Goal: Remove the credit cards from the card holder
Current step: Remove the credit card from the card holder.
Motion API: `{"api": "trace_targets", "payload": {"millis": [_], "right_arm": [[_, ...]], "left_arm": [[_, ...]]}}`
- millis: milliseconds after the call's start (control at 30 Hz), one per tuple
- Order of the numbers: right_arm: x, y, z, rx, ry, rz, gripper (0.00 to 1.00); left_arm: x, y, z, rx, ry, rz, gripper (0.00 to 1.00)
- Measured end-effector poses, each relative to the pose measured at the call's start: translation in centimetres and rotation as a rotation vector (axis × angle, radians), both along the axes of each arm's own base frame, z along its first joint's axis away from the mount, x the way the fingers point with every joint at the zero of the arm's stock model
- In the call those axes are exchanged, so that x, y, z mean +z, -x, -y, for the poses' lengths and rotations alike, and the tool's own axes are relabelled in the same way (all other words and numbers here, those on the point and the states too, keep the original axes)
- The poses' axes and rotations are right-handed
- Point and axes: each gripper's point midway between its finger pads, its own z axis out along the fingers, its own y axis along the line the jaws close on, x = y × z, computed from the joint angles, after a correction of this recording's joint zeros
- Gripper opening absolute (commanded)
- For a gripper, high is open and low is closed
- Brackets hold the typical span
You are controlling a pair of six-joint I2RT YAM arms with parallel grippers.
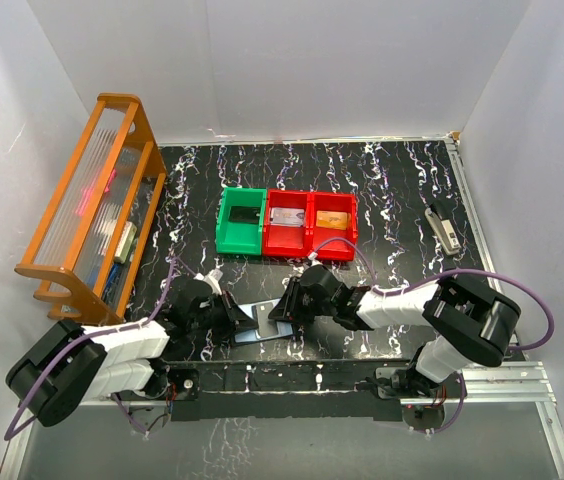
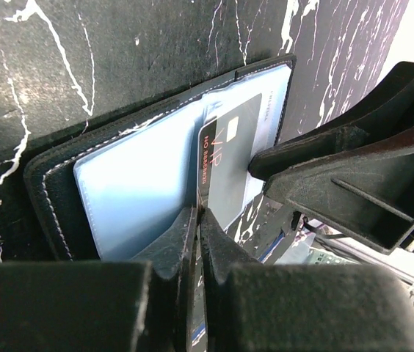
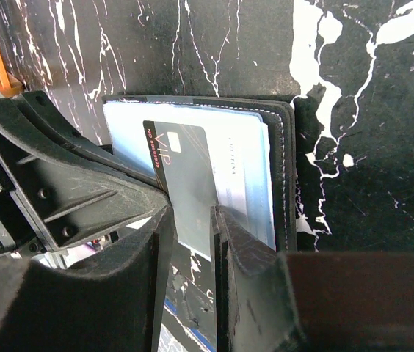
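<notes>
The card holder (image 1: pixel 259 320) lies open on the black marbled table between my two grippers, its light-blue panels up (image 2: pixel 133 191) (image 3: pixel 255 147). A black credit card (image 2: pixel 229 161) (image 3: pixel 185 183) with red lettering sticks out of the inner pocket. My left gripper (image 2: pixel 198 220) (image 1: pixel 230 312) is shut on that card's lower edge. My right gripper (image 3: pixel 192 220) (image 1: pixel 287 305) faces it from the other side. Its jaws stand apart, one on each side of the same card, and one finger (image 3: pixel 229 235) rests over the blue panel.
Behind the holder stand a green bin (image 1: pixel 224 228) with a dark card in it and two red bins (image 1: pixel 307 225) with a pale and an orange card. An orange rack (image 1: pixel 92 210) is at the left wall. A small stapler-like object (image 1: pixel 443 228) lies at the right.
</notes>
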Motion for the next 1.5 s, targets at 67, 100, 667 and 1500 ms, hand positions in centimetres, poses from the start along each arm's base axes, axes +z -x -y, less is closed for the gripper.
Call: {"api": "trace_targets", "payload": {"millis": [67, 100, 667, 1500], "right_arm": [[0.0, 0.0, 0.0, 0.002, -0.002, 0.002, 0.26], [0.0, 0.0, 0.0, 0.003, -0.003, 0.003, 0.26], [0.1, 0.2, -0.1, 0.011, -0.008, 0.005, 0.29], [0.2, 0.4, -2.2, 0.153, 0.023, 0.020, 0.31]], "left_arm": [[0.0, 0.0, 0.0, 0.002, 0.003, -0.001, 0.00], [0.0, 0.0, 0.0, 0.003, 0.005, -0.001, 0.00], [0.4, 0.6, -2.3, 0.053, -0.073, 0.028, 0.00], [0.9, 0.3, -1.8, 0.037, -0.067, 0.036, 0.26]]}}
